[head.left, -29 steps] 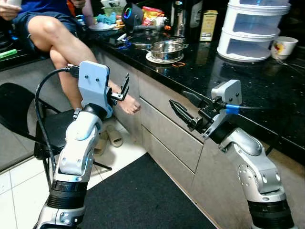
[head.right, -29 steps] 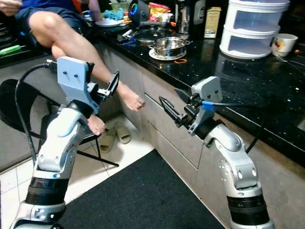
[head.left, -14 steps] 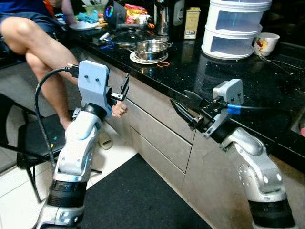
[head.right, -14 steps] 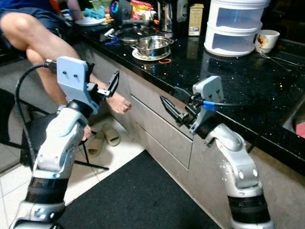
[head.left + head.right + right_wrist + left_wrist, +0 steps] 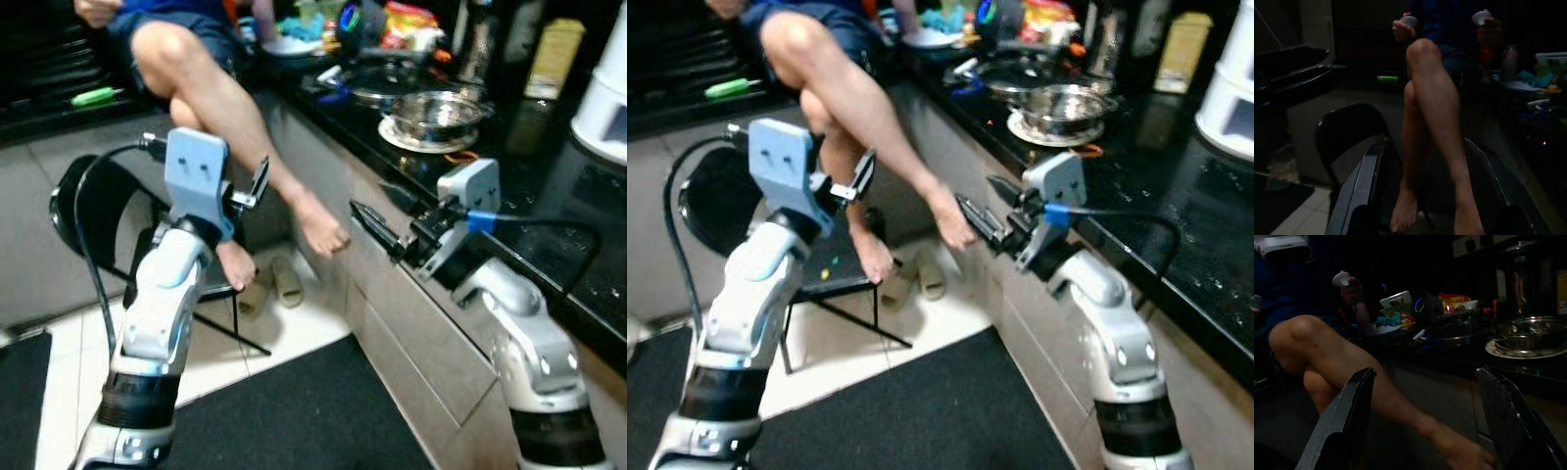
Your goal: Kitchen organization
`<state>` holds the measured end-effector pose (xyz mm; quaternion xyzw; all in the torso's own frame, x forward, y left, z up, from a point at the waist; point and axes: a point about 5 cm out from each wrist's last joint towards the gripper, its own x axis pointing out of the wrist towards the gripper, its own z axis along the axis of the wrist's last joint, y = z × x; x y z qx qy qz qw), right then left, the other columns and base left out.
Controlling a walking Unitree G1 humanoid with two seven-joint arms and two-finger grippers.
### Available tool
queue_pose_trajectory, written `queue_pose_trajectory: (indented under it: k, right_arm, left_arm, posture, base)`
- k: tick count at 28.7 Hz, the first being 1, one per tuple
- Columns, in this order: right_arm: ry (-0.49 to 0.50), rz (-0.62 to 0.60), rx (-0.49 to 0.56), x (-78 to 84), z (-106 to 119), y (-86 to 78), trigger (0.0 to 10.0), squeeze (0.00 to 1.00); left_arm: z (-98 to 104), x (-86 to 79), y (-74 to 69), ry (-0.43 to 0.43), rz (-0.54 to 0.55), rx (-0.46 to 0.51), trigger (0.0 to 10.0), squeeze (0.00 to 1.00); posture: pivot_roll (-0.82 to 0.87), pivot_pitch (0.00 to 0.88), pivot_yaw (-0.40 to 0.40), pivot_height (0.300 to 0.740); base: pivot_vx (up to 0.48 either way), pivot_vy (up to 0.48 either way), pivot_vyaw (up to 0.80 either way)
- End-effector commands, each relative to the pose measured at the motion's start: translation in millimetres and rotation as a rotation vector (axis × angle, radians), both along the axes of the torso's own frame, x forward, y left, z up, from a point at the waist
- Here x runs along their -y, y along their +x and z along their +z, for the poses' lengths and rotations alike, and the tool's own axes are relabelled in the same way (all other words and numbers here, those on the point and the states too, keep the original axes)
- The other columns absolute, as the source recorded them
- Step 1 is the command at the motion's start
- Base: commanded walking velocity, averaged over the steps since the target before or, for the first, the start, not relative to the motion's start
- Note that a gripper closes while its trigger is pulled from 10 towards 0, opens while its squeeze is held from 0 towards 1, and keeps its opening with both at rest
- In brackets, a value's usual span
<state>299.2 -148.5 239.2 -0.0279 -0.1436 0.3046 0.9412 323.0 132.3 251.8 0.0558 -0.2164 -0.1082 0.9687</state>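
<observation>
A black stone counter point(image 5: 549, 186) runs along the right. On it stand a steel bowl on a plate point(image 5: 438, 110), a lidded pan point(image 5: 387, 76), a yellow box point(image 5: 554, 57) and snack packets point(image 5: 411, 20). My left gripper point(image 5: 260, 181) is raised in front of a person's leg, open and empty; it also shows in the left wrist view point(image 5: 1426, 373). My right gripper point(image 5: 372, 208) hovers by the counter's front edge, open and empty, pointing at the person's foot point(image 5: 323, 230). In the right wrist view this gripper point(image 5: 1425, 143) faces the crossed legs.
A person sits on the counter's far end, legs hanging over a black chair point(image 5: 98, 211). Slippers point(image 5: 274, 284) lie on the tiled floor. A black mat point(image 5: 294, 411) covers the floor before the grey drawer fronts point(image 5: 421, 333). A white stacked container point(image 5: 602, 98) stands far right.
The whole view has swung to the left, so the counter and its items sit further right. Both arms keep the same raised pose, grippers still open.
</observation>
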Motion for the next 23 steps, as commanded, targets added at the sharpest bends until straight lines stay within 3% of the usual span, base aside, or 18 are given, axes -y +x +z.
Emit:
queue_pose_trajectory:
  k: [1, 18, 23]
  right_arm:
    - [-0.003, -0.004, -0.020, -1.4, -4.2, 1.0, 10.0, 0.00]
    - [0.014, -0.050, -0.015, 4.5, -1.2, 6.7, 10.0, 0.00]
    - [0.090, -0.082, -0.013, 9.0, -1.6, 8.8, 10.0, 0.00]
  left_arm:
    - [1.5, -3.4, -0.4, 0.004, 0.009, 0.003, 10.0, 0.00]
    - [1.9, -1.9, 0.2, 0.007, 0.000, 0.007, 10.0, 0.00]
    - [3.4, 1.1, 0.6, 0.022, -0.013, 0.012, 10.0, 0.00]
  posture:
    - [-0.04, 0.014, 0.035, 0.740]
    - [-0.05, 0.000, 0.036, 0.740]
    - [-0.03, 0.000, 0.048, 0.740]
  base:
    - [0.292, 0.000, 0.00]
    - [0.291, 0.000, 0.00]
    - [0.295, 0.000, 0.00]
